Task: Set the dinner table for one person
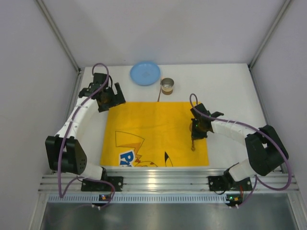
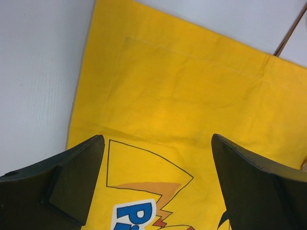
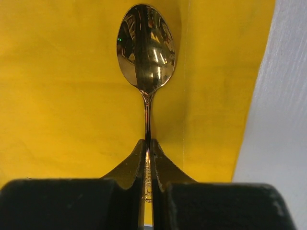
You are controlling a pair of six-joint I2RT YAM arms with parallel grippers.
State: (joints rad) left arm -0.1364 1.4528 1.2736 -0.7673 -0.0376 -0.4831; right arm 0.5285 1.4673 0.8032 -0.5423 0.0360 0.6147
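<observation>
The white dinner table (image 1: 230, 91) carries a yellow cartoon-print mat (image 1: 156, 134) in its middle. My right gripper (image 1: 194, 135) is shut on the handle of a shiny bronze spoon (image 1: 193, 146), held over the mat's right part with the bowl pointing to the far edge. In the right wrist view the spoon (image 3: 146, 48) sticks out beyond the closed gripper (image 3: 147, 143), above the mat (image 3: 57, 96) near its right edge. My left gripper (image 1: 112, 101) is open and empty over the mat's far left corner. In the left wrist view it (image 2: 157, 143) frames the mat (image 2: 182, 96).
A blue plate (image 1: 145, 73) lies at the back of the table beyond the mat. A small metal cup (image 1: 167, 86) stands right of it, with a thin brown stick (image 1: 159, 94) beside it, also in the left wrist view (image 2: 290, 29). A ribbed aluminium rail (image 1: 163, 182) runs along the near edge.
</observation>
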